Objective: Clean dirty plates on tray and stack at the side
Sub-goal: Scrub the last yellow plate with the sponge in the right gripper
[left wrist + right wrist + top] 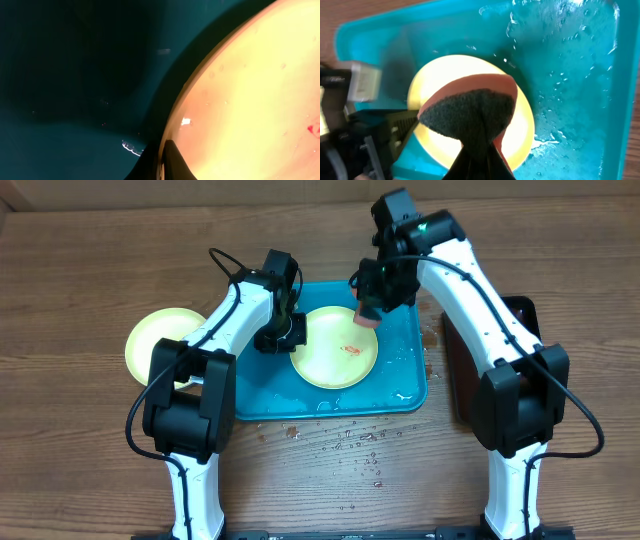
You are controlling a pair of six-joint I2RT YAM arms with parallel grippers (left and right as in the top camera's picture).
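the yellow-green plate [330, 358] lies in the wet blue tray [405, 375], red smear up, so it can be scrubbed where the water is caught. the left hand [282, 336] reaches in low, its fingers pinched on the plate's left rim, likely to stop it sliding. the right hand [370, 308] hangs above the plate's far edge, clamped on a sponge [367, 318], dark side up. another plate [150, 340] rests on the tabletop [80, 460] beside the tray.
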